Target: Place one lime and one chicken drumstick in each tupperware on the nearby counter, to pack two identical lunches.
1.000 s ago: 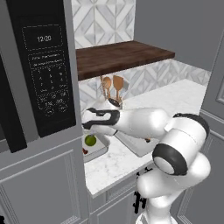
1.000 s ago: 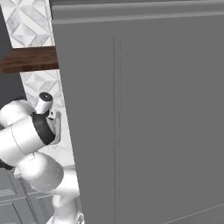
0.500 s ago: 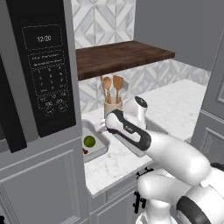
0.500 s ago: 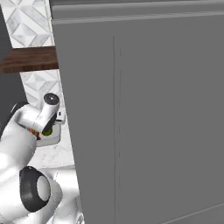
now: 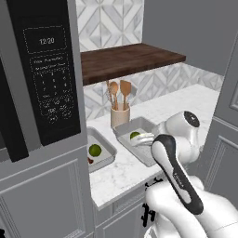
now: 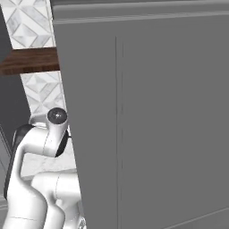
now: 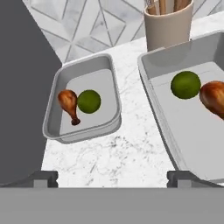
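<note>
Tupperware trays, two alike, grey and shallow with raised rims, side by side on the white marble-look tabletop (image 7: 127,153). Left tray (image 7: 111,74) against the dark grey side of the tall cabinet (image 7: 22,87); inside it, one green lime (image 7: 89,101) touching a brown chicken drumstick (image 7: 68,104) lying to its left, bone end pointing toward the near rim. Right tray (image 7: 151,72) larger in the hand view, cut off by the right edge; inside it, a second lime (image 7: 186,85) just beside a second drumstick (image 7: 213,97), which runs out of frame. Beige utensil holder cup (image 7: 168,24) with wooden handles standing just behind the right tray, close to its back rim. Patterned grey-and-white tile backsplash (image 7: 83,26) behind both trays.

From the left base view: same two trays on the tabletop below a dark wooden wall shelf (image 5: 130,60), left tray (image 5: 110,151) beside a black microwave panel (image 5: 44,69), right tray (image 5: 125,132) partly hidden by the white arm (image 5: 179,167) bent over it. Wooden spoons standing up out of the cup (image 5: 120,116).

Jaws (image 7: 112,177) spread fully wide, empty, above the strip of tabletop between the trays; two small dark fingertips (image 7: 43,177) far apart at the bottom of the hand view, touching nothing.
</note>
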{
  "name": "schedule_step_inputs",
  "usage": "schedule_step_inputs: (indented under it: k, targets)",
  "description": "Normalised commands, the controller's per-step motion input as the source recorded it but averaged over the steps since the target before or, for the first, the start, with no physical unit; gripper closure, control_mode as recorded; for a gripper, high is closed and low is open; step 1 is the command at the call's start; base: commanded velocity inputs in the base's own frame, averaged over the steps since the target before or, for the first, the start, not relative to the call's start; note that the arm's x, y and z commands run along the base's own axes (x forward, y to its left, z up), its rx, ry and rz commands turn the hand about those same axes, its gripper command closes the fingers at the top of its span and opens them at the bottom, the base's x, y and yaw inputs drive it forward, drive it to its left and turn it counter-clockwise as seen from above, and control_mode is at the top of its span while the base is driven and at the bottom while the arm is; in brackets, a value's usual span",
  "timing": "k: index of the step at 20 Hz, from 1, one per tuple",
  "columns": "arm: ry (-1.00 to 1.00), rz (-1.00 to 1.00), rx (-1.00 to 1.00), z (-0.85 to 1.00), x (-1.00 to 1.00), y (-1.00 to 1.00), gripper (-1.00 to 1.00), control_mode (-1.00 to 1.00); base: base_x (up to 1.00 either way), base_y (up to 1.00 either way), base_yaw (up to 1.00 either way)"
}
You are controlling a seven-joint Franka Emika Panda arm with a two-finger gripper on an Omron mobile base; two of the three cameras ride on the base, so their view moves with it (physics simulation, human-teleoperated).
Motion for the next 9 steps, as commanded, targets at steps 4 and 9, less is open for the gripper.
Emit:
schedule_step_inputs:
  k: [4, 9]
  targets:
    - [0.04, -0.27, -0.03, 0.47, -0.7, -0.51, -1.0, -1.0, 0.0, 0.0, 0.0]
    - [-0.04, -0.27, -0.15, -0.08, -0.51, -0.19, -1.0, -1.0, 0.0, 0.0, 0.0]
